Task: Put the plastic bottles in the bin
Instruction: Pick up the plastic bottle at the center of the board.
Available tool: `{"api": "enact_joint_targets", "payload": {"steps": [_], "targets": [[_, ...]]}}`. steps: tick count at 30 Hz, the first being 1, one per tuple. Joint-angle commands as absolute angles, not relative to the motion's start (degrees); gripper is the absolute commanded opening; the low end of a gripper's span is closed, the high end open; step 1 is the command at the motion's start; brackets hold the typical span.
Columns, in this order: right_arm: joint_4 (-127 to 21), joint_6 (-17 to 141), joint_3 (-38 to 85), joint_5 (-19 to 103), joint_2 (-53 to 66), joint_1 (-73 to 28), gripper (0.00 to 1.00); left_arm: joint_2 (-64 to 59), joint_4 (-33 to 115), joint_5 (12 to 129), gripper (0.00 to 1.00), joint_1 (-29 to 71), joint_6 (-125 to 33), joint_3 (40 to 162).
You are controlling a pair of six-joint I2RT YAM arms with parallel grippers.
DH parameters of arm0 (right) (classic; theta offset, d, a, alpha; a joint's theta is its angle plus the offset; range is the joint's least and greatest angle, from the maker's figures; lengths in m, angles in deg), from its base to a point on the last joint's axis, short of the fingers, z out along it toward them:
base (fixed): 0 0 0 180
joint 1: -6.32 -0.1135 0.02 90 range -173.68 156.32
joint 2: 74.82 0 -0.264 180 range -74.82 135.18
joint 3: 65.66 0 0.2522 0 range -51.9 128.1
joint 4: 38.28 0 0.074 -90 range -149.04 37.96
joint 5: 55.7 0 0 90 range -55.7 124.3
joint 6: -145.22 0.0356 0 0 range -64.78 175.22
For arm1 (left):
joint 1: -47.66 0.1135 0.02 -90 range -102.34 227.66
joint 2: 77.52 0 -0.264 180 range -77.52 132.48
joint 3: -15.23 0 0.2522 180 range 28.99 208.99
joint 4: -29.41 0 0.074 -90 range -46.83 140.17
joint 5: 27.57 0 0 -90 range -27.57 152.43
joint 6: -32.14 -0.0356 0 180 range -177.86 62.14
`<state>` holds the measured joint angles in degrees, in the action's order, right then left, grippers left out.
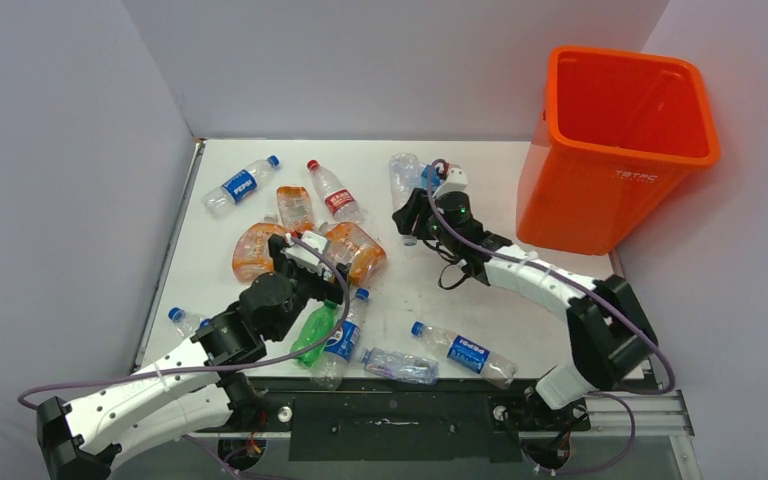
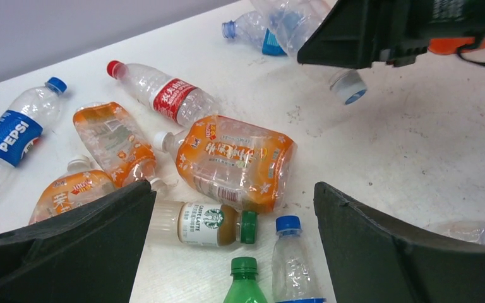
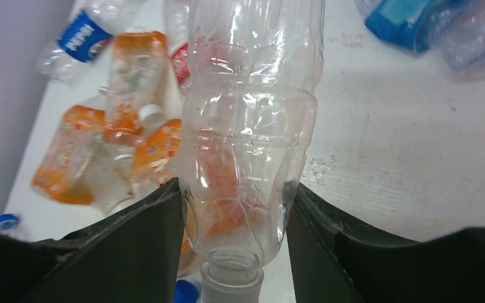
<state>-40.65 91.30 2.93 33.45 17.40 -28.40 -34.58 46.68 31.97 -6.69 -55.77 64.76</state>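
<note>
Right gripper [image 3: 235, 205] clamps a clear ribbed bottle [image 3: 252, 120]; left gripper [image 2: 234, 197] gapes wide, empty; open scuffed tabletop [image 2: 417, 132] reaches the orange bin [image 1: 580, 195].

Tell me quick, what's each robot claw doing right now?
Left gripper: open, holding nothing.
Right gripper: closed on a clear, ribbed plastic bottle.
</note>
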Motion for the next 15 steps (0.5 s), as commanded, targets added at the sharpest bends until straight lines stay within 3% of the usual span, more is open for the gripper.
{"api": "enact_joint_targets", "payload": {"steps": [1, 10, 15], "targets": [[-46.56, 86.09, 1.71, 40.75, 6.57, -29.32, 0.05, -37.24, 40.31, 30.89, 0.97, -7.01, -57.57, 63.91], [-62.83, 81.08, -4.39, 54.08, -13.4, -31.3, 0.05, -43.4, 32.89, 38.33, 0.96, -8.82, -75.98, 60.2], [-74.21, 78.38, -0.86, 60.48, -20.58, -31.45, 0.05, -42.54, 32.96, 44.7, 0.96, -13.17, -98.57, 58.0]]}}
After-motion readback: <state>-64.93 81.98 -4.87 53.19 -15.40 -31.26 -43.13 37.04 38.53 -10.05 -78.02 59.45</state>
